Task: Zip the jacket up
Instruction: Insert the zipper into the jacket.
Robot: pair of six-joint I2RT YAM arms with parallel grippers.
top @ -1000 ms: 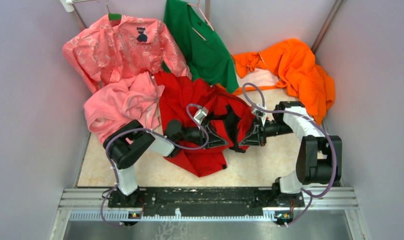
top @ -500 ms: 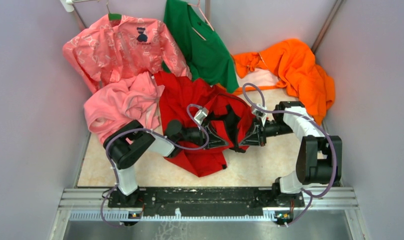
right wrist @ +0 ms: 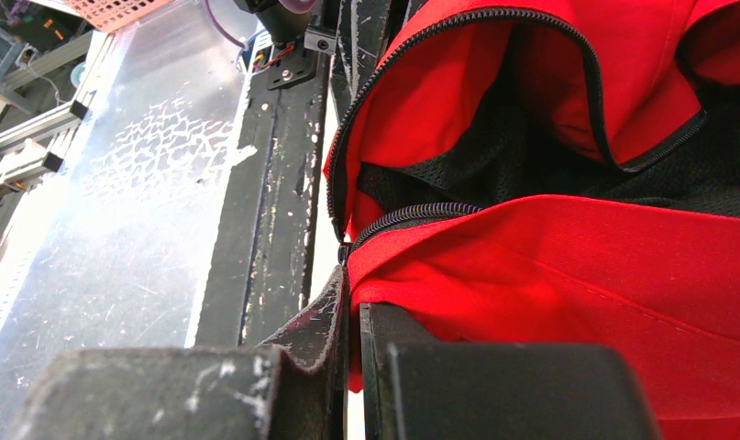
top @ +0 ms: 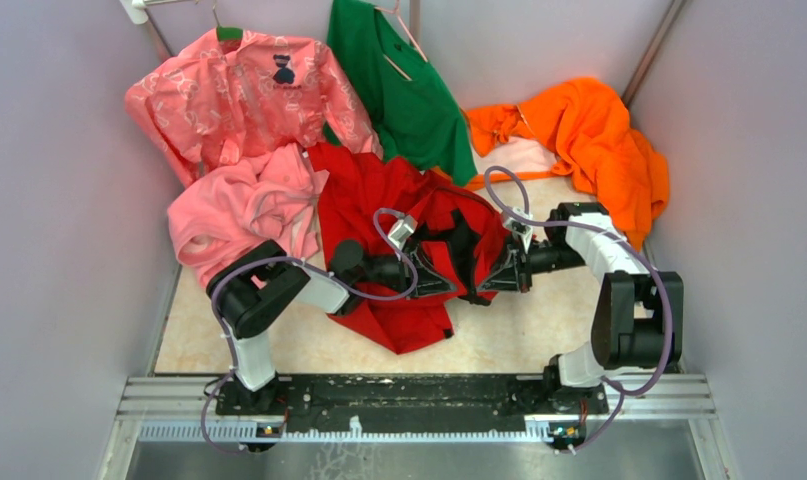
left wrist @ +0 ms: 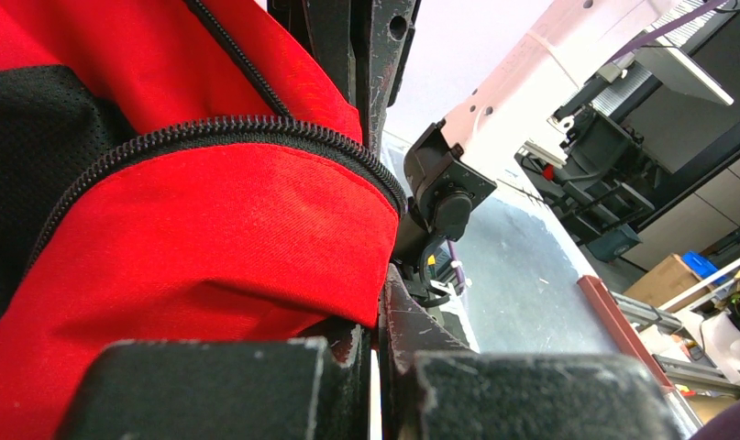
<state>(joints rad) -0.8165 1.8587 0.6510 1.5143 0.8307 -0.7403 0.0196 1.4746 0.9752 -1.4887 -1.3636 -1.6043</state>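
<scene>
The jacket (top: 379,205) lies crumpled mid-table, with the pink fleece (top: 244,205) at its 9 o'clock. The left gripper (top: 449,284) is clenched on red cloth just under the zipper (left wrist: 256,130). The right gripper (top: 482,286), at its 3 o'clock, is clamped on the hem where two rows of teeth meet (I can't make out a slider). As I judge it, the thin fabric could slip from either pinch. An uneven pull could skew the teeth or snag the mesh lining (right wrist: 531,174).

Pale beige table (top: 549,335), red jacket (top: 404,320) crumpled at centre; pink fleece garment (top: 239,210) touching its left, orange garment (top: 604,135) far right
</scene>
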